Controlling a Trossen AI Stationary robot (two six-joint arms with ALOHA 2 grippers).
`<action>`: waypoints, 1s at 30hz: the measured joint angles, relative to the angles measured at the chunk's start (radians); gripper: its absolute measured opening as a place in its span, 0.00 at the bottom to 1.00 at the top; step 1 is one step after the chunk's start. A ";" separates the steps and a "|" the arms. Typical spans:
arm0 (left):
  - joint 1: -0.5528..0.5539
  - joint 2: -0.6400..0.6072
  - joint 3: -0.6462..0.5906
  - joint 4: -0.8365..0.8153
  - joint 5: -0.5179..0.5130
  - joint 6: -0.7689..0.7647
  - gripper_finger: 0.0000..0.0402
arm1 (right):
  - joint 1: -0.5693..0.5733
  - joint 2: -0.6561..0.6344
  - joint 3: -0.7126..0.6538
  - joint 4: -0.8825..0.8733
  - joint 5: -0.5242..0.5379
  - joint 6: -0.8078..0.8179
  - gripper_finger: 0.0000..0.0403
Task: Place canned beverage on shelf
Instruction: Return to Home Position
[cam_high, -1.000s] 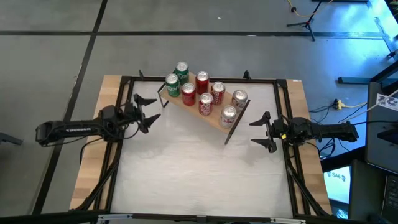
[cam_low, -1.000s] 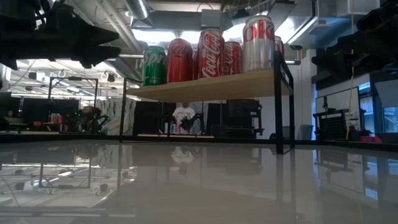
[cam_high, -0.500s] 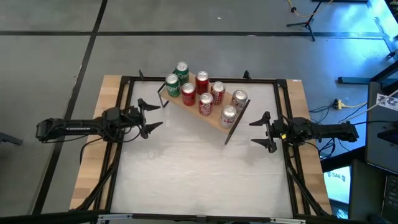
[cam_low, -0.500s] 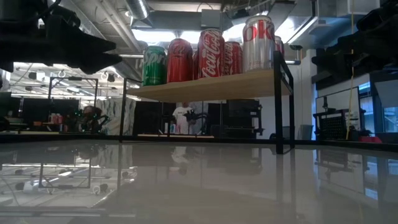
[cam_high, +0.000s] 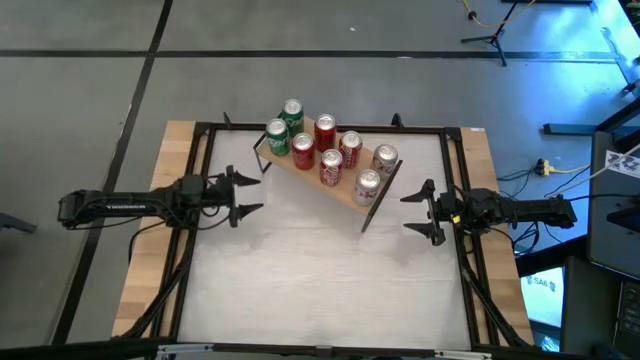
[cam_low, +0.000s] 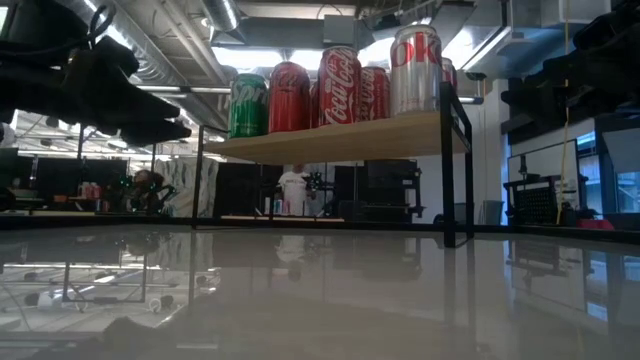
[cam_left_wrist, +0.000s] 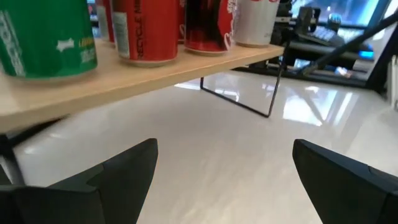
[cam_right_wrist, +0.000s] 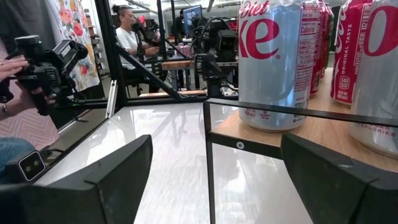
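The shelf (cam_low: 330, 138) stands slanted at 12 o'clock on the bench (cam_high: 320, 280), carrying eight upright cans (cam_high: 331, 165) in two rows — green, red, silver. The left hand (cam_high: 250, 193) hovers at 9 o'clock, fingers spread wide and empty; the right hand (cam_high: 408, 212) at 3 o'clock is likewise spread.

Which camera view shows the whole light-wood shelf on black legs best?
The high view: the entire light-wood shelf and all eight cans, from above. The low view shows its full length from below but only some cans; the left wrist view, an edge under can bottoms; the right wrist view, one end with a silver can.
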 joint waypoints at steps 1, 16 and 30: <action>0.000 0.000 0.000 0.000 -0.002 0.027 0.91 | 0.000 0.000 0.000 0.000 0.000 0.000 0.87; 0.000 0.000 0.000 -0.188 -0.006 0.016 0.91 | 0.000 0.000 0.000 0.000 0.000 0.000 0.87; 0.000 -0.026 0.000 -0.196 -0.002 0.019 0.91 | 0.000 0.000 0.000 0.000 0.000 0.000 0.87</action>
